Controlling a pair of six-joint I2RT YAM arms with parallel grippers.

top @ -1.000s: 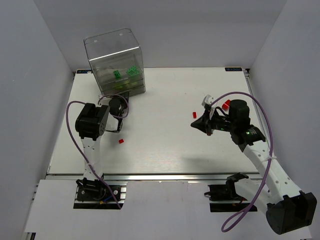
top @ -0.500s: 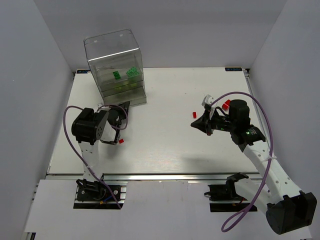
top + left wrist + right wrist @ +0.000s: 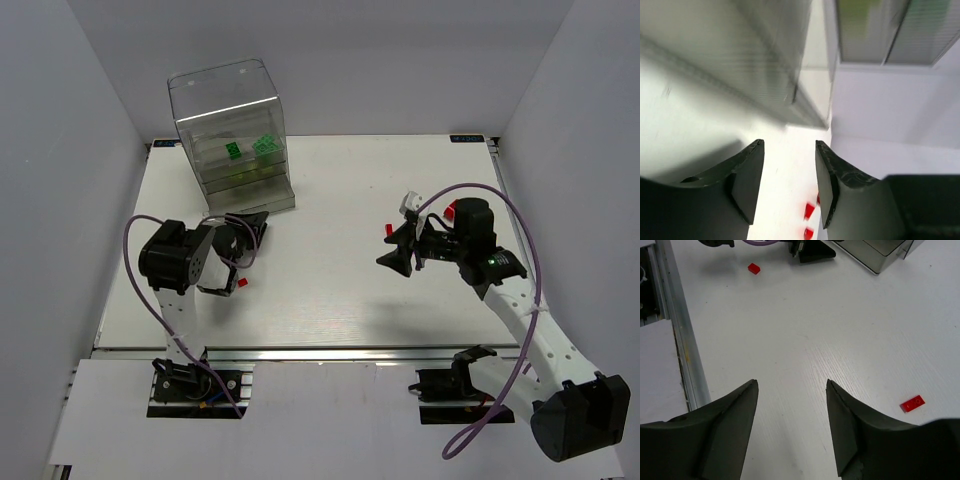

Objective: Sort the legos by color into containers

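Note:
The clear cabinet of containers (image 3: 230, 125) stands at the back left, and green legos (image 3: 264, 144) show in its tiers. One red lego (image 3: 241, 283) lies near my left gripper (image 3: 256, 222), which is open, empty and pointing right just in front of the cabinet (image 3: 790, 60). More red legos (image 3: 809, 210) show blurred, far off between its fingers. My right gripper (image 3: 392, 248) hovers open and empty over bare table, also seen as the right gripper (image 3: 792, 385). A red lego (image 3: 912, 403) lies just behind it, and another red lego (image 3: 453, 210) sits behind the arm.
White walls close off the table on three sides. A metal rail (image 3: 682, 340) runs along the near edge of the table. The left arm's purple cable (image 3: 150, 225) loops beside its base.
Both grippers have opened. The left arm has drawn back from the cabinet toward the near edge. The right gripper has barely moved.

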